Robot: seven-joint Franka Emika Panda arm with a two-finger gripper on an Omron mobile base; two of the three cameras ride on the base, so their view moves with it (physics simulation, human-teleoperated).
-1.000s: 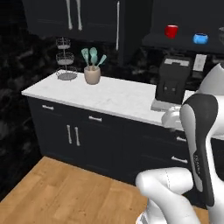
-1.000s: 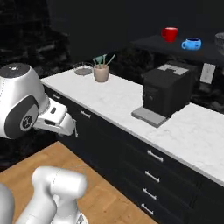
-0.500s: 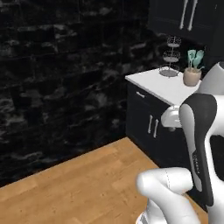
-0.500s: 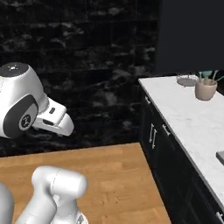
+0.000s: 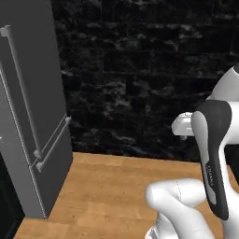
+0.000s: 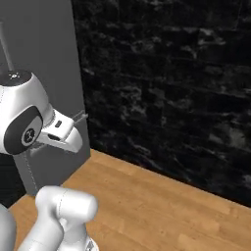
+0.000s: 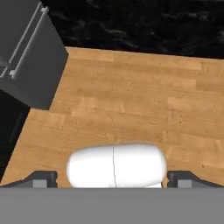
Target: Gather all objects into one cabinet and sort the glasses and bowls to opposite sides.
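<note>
**Facing the wall, away from the cabinet**

Across the base views a black stone wall (image 5: pixel 140 79) runs from 10 to 2 o'clock, with a grey refrigerator (image 5: pixel 32 116) at 9 o'clock and a wood floor (image 6: pixel 162 206) below — no cups, bowls or cabinet are to be seen here, so I cannot say where the task's things stand.

By my reckoning the step in hand is travel, not handling: the base looks toward the room's corner, and nothing is gathered yet as far as these pictures tell. The next move calls for bringing the base round to the left, past the refrigerator, then reaching for a first cup or bowl.

At 6 o'clock in the hand view the gripper (image 7: pixel 113 179) points down at the floor, jaws spread wide and empty — only the dark fingertips (image 7: pixel 41 178) peek up, the rest cut off.
</note>
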